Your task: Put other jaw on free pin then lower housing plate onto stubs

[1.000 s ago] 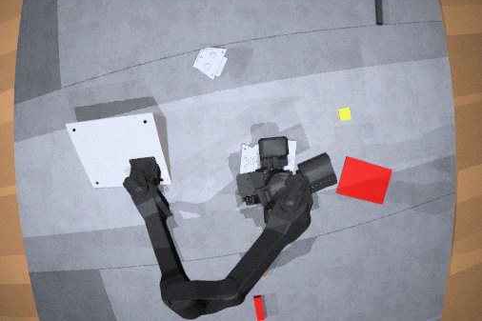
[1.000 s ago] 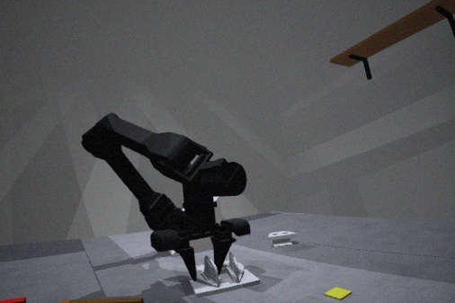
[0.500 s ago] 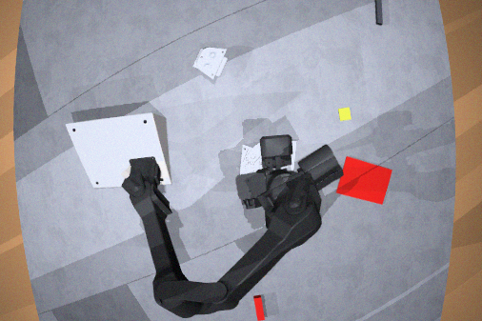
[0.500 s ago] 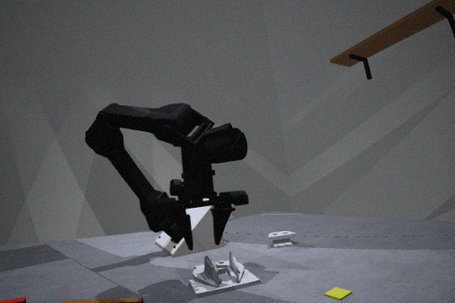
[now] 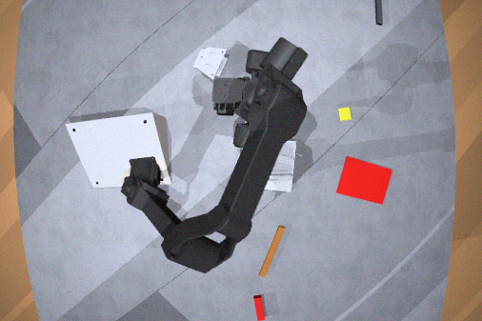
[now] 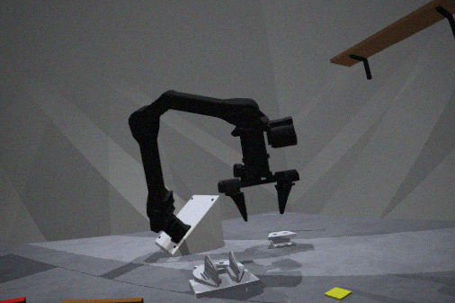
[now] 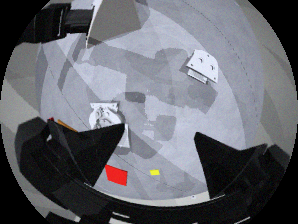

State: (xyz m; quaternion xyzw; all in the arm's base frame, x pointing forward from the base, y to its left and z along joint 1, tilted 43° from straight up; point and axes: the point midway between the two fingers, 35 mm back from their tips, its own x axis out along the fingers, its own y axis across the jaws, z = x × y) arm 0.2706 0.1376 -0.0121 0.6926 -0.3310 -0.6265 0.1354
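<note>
We judge both jaws seated; our pincer (image 6: pixel 264 218) (image 7: pixel 160 132), wide open and empty, must next line up over the housing plate (image 5: pixel 210 62) (image 6: pixel 282 235) (image 7: pixel 203 64), lying beyond the jaw assembly (image 5: pixel 284 173) (image 6: pixel 225 276) (image 7: pixel 104 119).

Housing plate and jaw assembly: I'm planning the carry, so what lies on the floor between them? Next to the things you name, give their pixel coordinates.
Nothing shows between the housing plate (image 7: pixel 204 64) and the jaw assembly (image 7: pixel 104 116) but shadows, in the wrist view.
</note>
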